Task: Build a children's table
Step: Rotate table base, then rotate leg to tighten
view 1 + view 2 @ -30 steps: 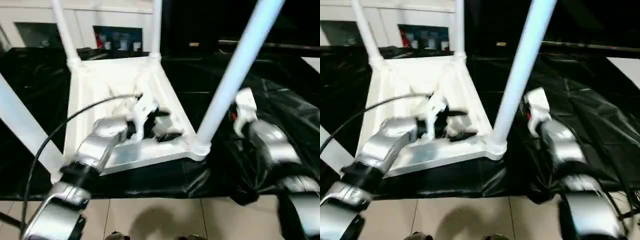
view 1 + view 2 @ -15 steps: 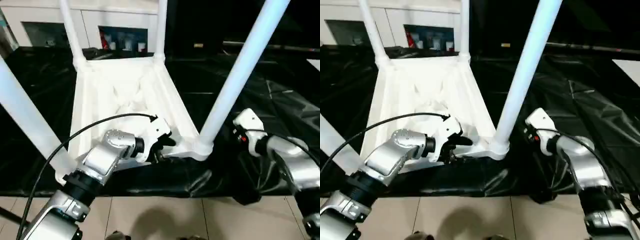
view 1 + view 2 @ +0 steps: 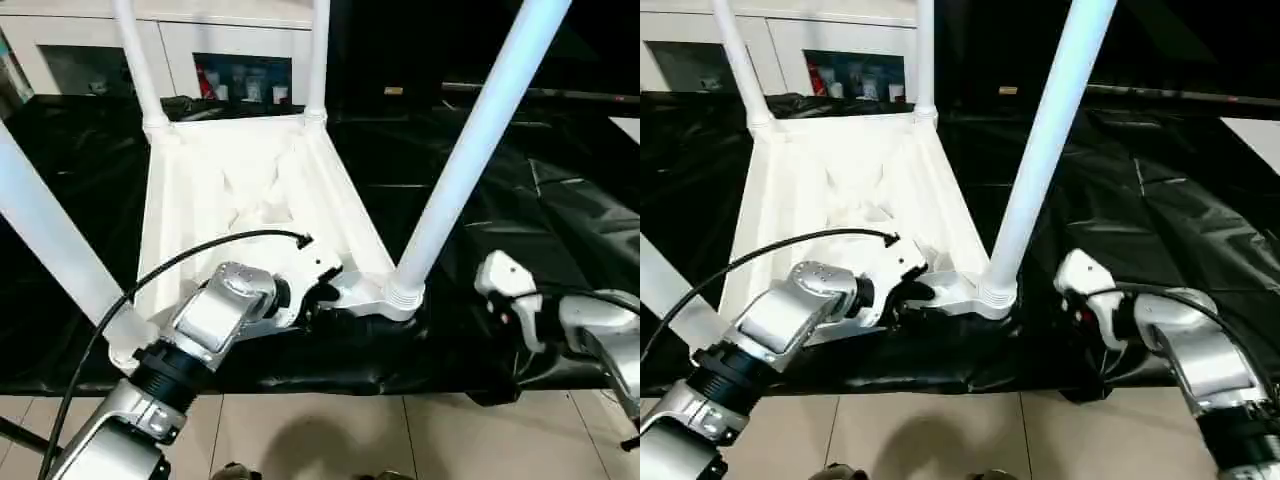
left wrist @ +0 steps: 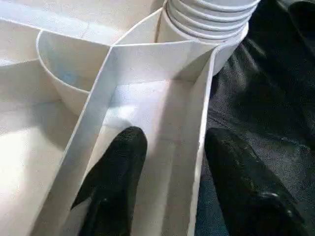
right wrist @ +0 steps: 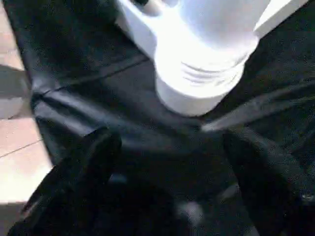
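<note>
at the near edge of the black-covered worktop, the left gripper is straddling the rim of the upturned tabletop, fingers apart around it. right gripper is hanging open near the corner leg. stiff, light plastic; rim looks grippable.

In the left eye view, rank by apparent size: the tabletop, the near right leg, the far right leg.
1. tabletop, largest.
2. near right leg, though it stands closer to the camera, which inflates it.
3. far right leg, smallest; it is farther off and cut by the frame.
</note>
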### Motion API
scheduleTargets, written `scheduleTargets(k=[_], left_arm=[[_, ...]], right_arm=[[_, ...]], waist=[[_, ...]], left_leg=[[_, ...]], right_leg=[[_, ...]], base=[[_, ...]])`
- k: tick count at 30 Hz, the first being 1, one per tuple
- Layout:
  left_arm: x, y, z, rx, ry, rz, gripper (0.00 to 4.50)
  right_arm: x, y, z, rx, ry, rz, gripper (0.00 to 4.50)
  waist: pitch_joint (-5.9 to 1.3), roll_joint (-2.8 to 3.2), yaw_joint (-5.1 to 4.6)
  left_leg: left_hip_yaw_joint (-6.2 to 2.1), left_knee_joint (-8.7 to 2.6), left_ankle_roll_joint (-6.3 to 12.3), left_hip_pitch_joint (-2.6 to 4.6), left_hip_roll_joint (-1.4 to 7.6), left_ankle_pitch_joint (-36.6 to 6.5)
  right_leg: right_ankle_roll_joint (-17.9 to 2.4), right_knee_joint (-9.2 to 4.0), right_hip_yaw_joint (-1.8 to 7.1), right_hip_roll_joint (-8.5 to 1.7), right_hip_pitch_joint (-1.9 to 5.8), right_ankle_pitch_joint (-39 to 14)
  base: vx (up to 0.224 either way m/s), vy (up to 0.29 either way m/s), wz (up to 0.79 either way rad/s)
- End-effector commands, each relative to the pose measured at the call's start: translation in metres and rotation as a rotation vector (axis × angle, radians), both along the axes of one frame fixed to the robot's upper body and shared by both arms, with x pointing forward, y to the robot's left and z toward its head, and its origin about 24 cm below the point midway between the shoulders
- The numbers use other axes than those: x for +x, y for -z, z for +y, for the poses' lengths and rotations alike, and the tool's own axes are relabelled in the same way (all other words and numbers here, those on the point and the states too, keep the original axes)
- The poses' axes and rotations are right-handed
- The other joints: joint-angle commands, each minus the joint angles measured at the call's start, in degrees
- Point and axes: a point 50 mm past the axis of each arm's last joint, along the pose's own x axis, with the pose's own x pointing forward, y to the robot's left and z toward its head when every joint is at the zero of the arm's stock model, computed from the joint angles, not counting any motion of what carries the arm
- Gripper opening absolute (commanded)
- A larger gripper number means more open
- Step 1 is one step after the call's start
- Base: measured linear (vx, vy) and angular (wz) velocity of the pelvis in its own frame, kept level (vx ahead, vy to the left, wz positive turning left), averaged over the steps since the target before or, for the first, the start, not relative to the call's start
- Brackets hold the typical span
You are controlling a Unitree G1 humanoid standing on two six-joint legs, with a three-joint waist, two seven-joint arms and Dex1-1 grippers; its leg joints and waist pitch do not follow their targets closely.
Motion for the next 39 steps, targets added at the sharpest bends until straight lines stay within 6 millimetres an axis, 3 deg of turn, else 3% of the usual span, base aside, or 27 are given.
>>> scheduleTargets(k=[1, 12, 20, 26, 29, 30, 31, 32, 34, 35, 36, 39], left_arm=[[0.002, -0.004, -0.004, 0.015, 0.002, -0.019, 1.99], [0.003, -0.001, -0.003, 0.022, 0.012, -0.006, 1.16], [0.007, 0.004, -0.004, -0.031, 0.042, -0.036, 0.67], [0.019, 0.002, 0.016, -0.087, 0.004, -0.057, 0.12], [0.023, -0.001, 0.032, -0.081, -0.007, -0.06, 0.01], [0.024, -0.002, 0.035, -0.093, 0.013, -0.07, 0.01], [0.024, -0.003, 0.04, -0.103, 0.022, -0.066, 0.01], [0.024, -0.004, 0.045, -0.104, 0.038, -0.068, 0.01], [0.024, -0.004, 0.048, -0.102, 0.056, -0.07, 0.01], [0.025, -0.003, 0.052, -0.089, 0.059, -0.074, 0.01], [0.025, -0.003, 0.055, -0.087, 0.065, -0.073, 0.01], [0.025, -0.003, 0.059, -0.08, 0.075, -0.06, 0.0]], right_arm=[[-0.002, -0.001, -0.002, -0.002, -0.009, 0.015, 3.81], [0.0, -0.004, 0.001, 0.003, -0.02, 0.004, 3.81], [0.006, -0.005, 0.006, 0.01, -0.003, -0.053, 3.81], [0.013, -0.004, 0.013, 0.032, 0.017, -0.114, 3.81], [0.021, -0.004, 0.021, 0.074, 0.063, -0.171, 3.81], [0.024, -0.004, 0.024, 0.1, 0.089, -0.186, 3.81], [0.027, -0.005, 0.028, 0.131, 0.115, -0.198, 3.81], [0.029, -0.004, 0.033, 0.155, 0.129, -0.212, 3.81], [0.03, -0.003, 0.036, 0.169, 0.134, -0.22, 3.81], [0.032, -0.001, 0.04, 0.185, 0.138, -0.224, 3.81], [0.034, 0.001, 0.043, 0.214, 0.15, -0.214, 3.81], [0.039, 0.001, 0.054, 0.275, 0.16, -0.204, 4.14]], waist=[[-3.75, -0.4, 0.01], [-3.88, -0.3, 0.06], [-3.66, -0.38, -0.12], [-3.67, -0.27, -0.53], [-3.65, -0.19, -1.72], [-3.68, 0.07, -1.92], [-3.73, -0.21, -2.51], [-3.71, 0.08, -2.43], [-3.43, 0.17, -3.13], [-3.41, -0.14, -3.18], [-3.35, 0.05, -3.2], [-3.21, 0.28, -3.33]], left_leg=[[-1.45, -4.07, 1.64, 1.13, 1.85, -20.43], [-1.42, -4.02, 1.8, 1.13, 1.82, -20.03], [-1.57, -3.96, 1.35, 1.28, 1.61, -22.21], [-1.91, -4.36, 0.77, 1.17, 1.68, -23.5], [-2.44, -4.82, 0.05, 0.49, 1.63, -24.75], [-2.59, -4.8, -0.13, 0.81, 1.61, -25.87], [-2.82, -4.94, -0.43, 0.63, 1.7, -26.43], [-3.04, -5.04, -0.52, 0.66, 1.73, -26.51], [-3.2, -5.04, -1.0, 0.99, 1.59, -29.01], [-3.12, -4.97, -1.04, 1.22, 1.61, -29.48], [-3.05, -4.62, -0.97, 1.76, 1.44, -30.09], [-3.14, -4.67, -1.34, 2.02, 1.57, -30.93]], right_leg=[[-8.18, -5.96, 1.35, -2.3, 2.15, -26.33], [-8.67, -5.88, 1.34, -2.28, 2.17, -24.97], [-6.54, -6.67, 1.04, -2.4, 1.8, -30.7], [-5.63, -6.9, 0.62, -2.54, 1.98, -32.08], [-5.56, -6.69, -0.01, -2.65, 2.6, -31.94], [-5.41, -7.08, -0.25, -2.88, 2.4, -32.75], [-5.85, -7.05, -0.54, -2.95, 2.79, -31.87], [-6.08, -7.03, -0.67, -3.03, 2.93, -31.5], [-6.17, -7.44, -0.9, -3.01, 2.49, -32.66], [-6.12, -7.54, -0.89, -3.01, 2.34, -33.28], [-6.24, -7.89, -0.92, -3.28, 1.84, -34.99], [-6.39, -8.02, -1.04, -3.18, 1.77, -35.39]], base=[[0.0, 0.0, 0.0], [0.0, 0.0, 0.0], [0.0, 0.0, 0.0], [0.0, 0.0, 0.0], [0.0, 0.0, 0.0], [-0.026, 0.018, -0.18], [-0.026, 0.018, -0.18], [0.0, 0.0, 0.0], [0.0, 0.0, 0.0], [0.0, 0.0, 0.0], [0.0, 0.0, 0.0], [0.0, 0.0, 0.0]])
